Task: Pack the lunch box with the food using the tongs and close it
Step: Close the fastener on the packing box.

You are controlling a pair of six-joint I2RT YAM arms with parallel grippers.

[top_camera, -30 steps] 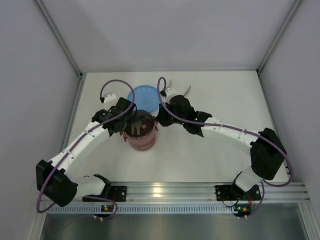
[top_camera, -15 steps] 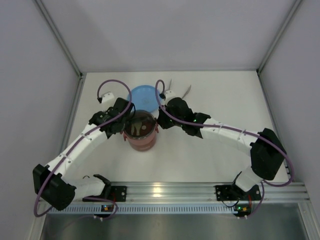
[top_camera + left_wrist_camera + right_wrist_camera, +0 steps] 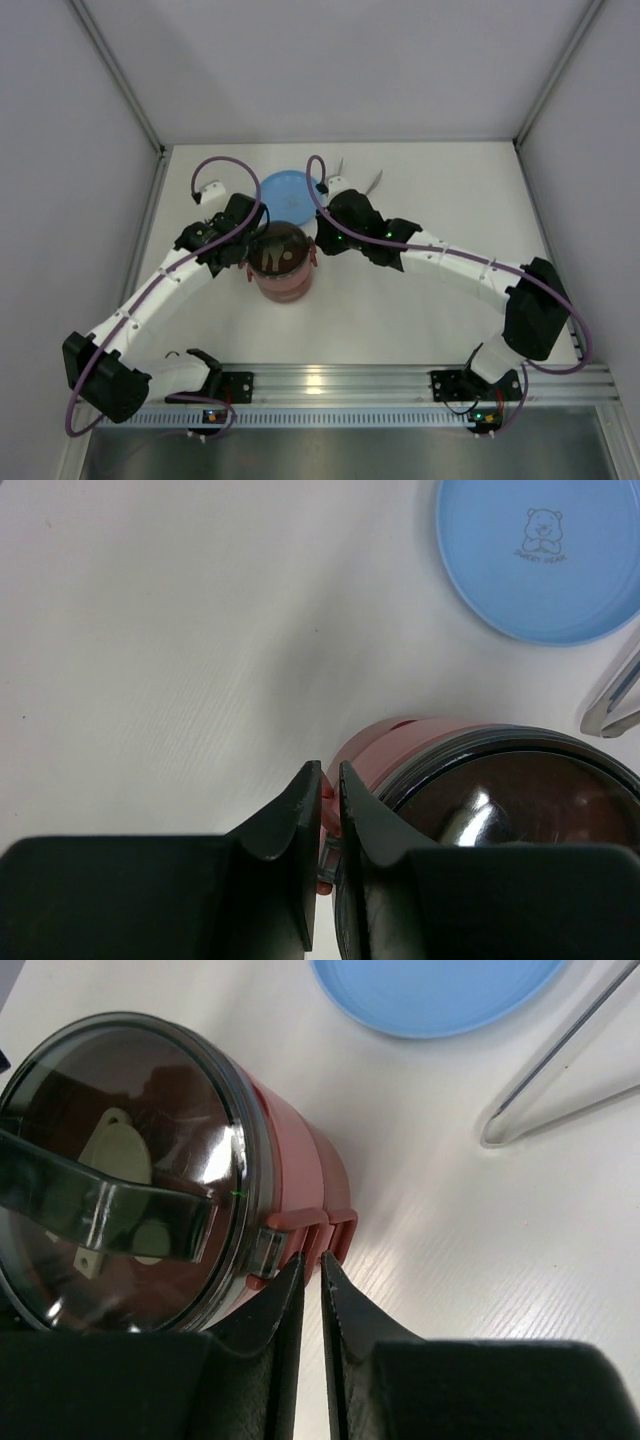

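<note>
The dusty-red lunch box [image 3: 281, 266] stands stacked in the middle of the table, its grey lid [image 3: 120, 1090] on top with the handle [image 3: 100, 1210] across it. My left gripper [image 3: 251, 260] is at its left side. In the left wrist view its jaws [image 3: 330, 770] stand slightly apart at a red side clasp [image 3: 328, 808]. My right gripper [image 3: 316, 254] is at the box's right side. Its jaws [image 3: 312, 1260] stand a narrow slit apart, tips just short of the red clasps [image 3: 305, 1222], nothing between them. The silver tongs [image 3: 375, 182] lie behind the box. The food is hidden.
A flat light-blue plate [image 3: 288, 187] lies just behind the lunch box, with nothing on it [image 3: 540, 560]. The tongs [image 3: 490, 1135] lie to its right on the white table. Grey walls enclose the table on three sides.
Both wrists have turned slightly while staying beside the lunch box. The left arm's elbow has swung a little to the left. The box has not moved.
</note>
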